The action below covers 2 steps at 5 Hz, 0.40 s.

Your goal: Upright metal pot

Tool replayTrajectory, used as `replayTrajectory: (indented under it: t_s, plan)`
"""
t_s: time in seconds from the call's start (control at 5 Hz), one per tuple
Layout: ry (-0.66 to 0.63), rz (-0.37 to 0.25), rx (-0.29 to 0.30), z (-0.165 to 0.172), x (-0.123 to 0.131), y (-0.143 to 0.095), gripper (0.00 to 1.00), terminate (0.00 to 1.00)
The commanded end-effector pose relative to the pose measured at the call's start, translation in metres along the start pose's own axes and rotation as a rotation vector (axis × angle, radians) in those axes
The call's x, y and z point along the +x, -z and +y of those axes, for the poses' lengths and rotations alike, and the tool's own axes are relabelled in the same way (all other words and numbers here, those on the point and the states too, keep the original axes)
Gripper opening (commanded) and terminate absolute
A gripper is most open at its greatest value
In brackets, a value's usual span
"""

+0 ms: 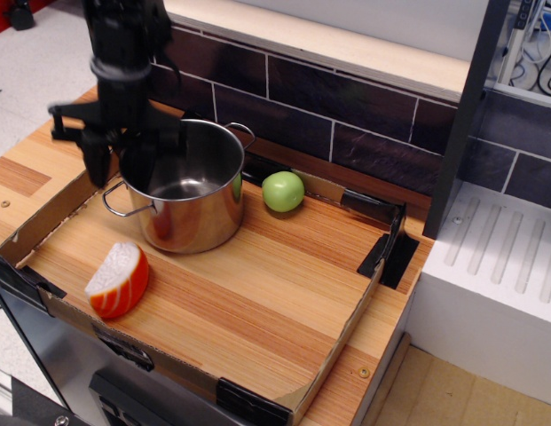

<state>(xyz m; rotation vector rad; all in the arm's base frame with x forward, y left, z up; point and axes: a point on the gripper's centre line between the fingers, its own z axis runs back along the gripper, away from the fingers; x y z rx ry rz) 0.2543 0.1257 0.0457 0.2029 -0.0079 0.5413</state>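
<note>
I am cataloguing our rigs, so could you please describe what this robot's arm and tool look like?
The arm is matte black throughout, a chunky column with a pale ring around it. A black crossbar spans the tool, with two dark fingers hanging from it. No markings show; the picture is blurred.

Wooden worktop (18, 173) carries a shallow cardboard tray (342, 333) spanning most of it. Inside the tray: metal pot (188, 191) upright near back-left corner, green apple (283, 191) just beside it at back edge, orange-white slice-shaped item (118, 280) front-left.
</note>
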Motion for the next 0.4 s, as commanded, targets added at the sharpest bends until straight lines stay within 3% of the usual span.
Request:
replayTrajectory:
  t_s: [0.0,0.2]
  plan:
    - [-0.056,-0.14,-0.084,0.015,0.012,-0.082,1.0,0.0]
    - [-0.034,-0.141,-0.114,0.013,0.009,-0.112,1.0,1.0]
